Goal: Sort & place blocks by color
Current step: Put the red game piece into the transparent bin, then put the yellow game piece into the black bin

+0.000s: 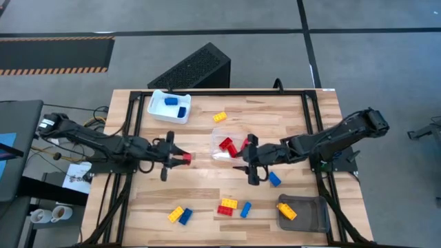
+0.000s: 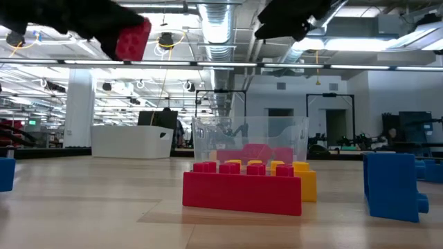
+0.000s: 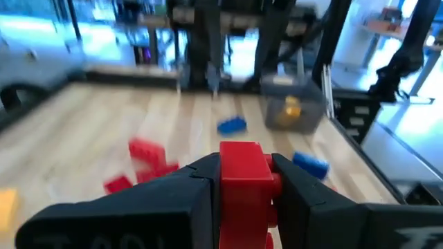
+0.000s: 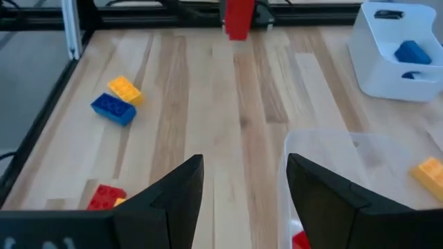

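Nearest the low camera, a red studded plastic brick [image 2: 241, 190] lies on the wooden surface [image 1: 207, 200] before a yellow one. The left gripper [image 1: 180, 158], raised mid-surface, jaws pinching a red block [image 3: 243, 181], reaches level toward the clear plastic tray [image 1: 224, 148] holding red bricks. The right gripper [image 1: 249, 167], jaws spread and empty, hovers just beside that tray. Risk: the facing arms could collide, or an early release drop the block short.

Red, blue and yellow blocks [image 1: 228, 206]; white tray [image 1: 157, 108], grey tray [image 1: 311, 215]
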You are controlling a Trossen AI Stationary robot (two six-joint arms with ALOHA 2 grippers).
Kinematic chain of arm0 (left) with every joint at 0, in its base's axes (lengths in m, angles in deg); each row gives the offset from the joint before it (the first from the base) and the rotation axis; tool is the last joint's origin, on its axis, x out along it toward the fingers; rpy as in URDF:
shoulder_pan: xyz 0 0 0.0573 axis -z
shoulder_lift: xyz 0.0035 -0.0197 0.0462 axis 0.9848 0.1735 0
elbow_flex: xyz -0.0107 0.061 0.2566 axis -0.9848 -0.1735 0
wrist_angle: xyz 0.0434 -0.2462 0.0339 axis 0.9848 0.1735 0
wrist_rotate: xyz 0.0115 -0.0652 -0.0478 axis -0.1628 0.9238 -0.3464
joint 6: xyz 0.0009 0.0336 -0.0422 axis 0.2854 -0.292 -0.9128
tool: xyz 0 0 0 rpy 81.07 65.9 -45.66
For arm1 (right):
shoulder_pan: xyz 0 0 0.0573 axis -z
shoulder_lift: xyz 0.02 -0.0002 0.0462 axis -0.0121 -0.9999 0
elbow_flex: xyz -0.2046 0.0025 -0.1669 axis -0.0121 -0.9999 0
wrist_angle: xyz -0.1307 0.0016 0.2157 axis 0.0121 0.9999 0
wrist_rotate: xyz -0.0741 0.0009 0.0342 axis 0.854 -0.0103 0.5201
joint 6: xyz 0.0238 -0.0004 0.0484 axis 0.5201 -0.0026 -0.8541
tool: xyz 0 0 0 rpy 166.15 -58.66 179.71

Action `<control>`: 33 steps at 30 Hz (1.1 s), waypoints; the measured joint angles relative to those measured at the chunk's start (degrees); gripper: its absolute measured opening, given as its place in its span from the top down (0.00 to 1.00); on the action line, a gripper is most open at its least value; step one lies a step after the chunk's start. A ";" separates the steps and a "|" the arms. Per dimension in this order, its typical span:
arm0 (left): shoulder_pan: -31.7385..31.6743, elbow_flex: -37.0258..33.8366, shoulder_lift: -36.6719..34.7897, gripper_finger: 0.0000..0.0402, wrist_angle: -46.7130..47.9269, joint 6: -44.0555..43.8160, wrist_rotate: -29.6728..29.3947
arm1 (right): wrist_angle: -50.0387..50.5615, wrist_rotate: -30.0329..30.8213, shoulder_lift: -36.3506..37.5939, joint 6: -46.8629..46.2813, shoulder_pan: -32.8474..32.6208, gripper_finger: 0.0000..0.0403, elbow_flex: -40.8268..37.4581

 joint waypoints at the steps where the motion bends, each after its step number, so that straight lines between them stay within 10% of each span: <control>1: -0.46 0.00 0.35 0.85 1.51 -1.31 1.30 | 0.66 0.88 0.01 -0.50 -0.63 0.43 0.00; 18: 3.48 0.02 1.39 0.83 35.91 -27.82 10.79 | 3.31 7.88 0.01 -2.06 -2.09 0.43 0.00; 33: 8.96 0.02 1.39 0.44 29.33 -31.64 7.94 | 3.38 6.00 -0.01 -1.62 -0.22 0.43 0.00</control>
